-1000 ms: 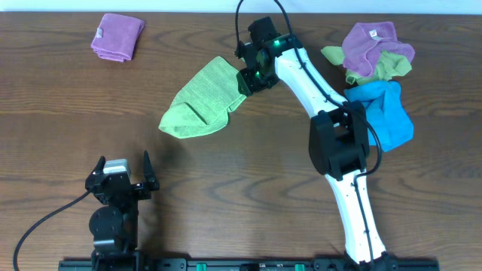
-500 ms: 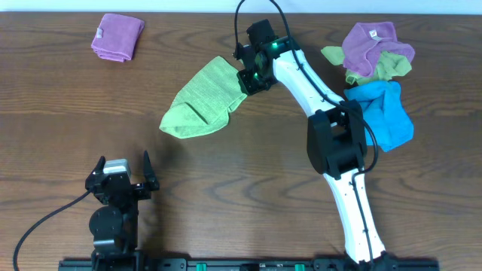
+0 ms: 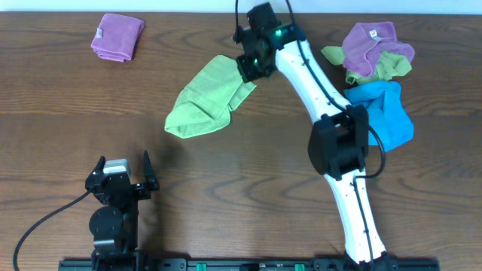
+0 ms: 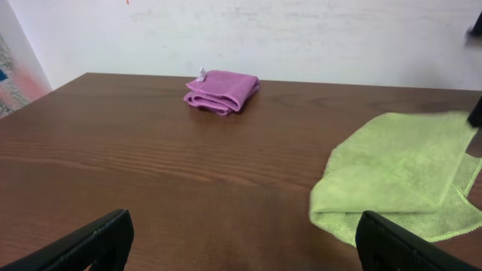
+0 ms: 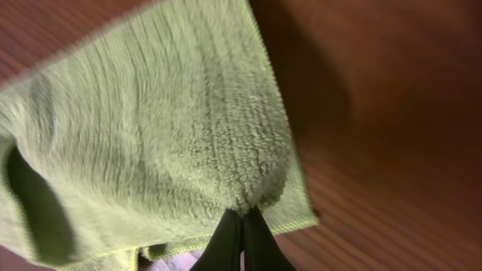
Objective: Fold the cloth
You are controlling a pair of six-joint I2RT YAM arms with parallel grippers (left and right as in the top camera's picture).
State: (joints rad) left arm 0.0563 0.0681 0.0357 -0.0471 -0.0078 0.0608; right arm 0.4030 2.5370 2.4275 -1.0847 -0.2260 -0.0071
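The light green cloth (image 3: 207, 100) lies crumpled left of the table's middle, its right corner lifted. My right gripper (image 3: 248, 73) is shut on that corner; the right wrist view shows the green cloth (image 5: 151, 128) pinched between the closed fingertips (image 5: 242, 216). In the left wrist view the cloth (image 4: 410, 173) lies ahead to the right. My left gripper (image 3: 120, 175) rests open near the front left edge, well short of the cloth, with nothing between its fingers (image 4: 90, 241).
A folded purple cloth (image 3: 117, 36) sits at the back left and shows as the purple cloth (image 4: 223, 89) in the left wrist view. A heap of purple, olive and blue cloths (image 3: 376, 68) lies at the back right beside the right arm.
The right gripper closed on the green cloth's right corner and moved it up and toward the back. The cloth shifted slightly right. The left arm stayed still.
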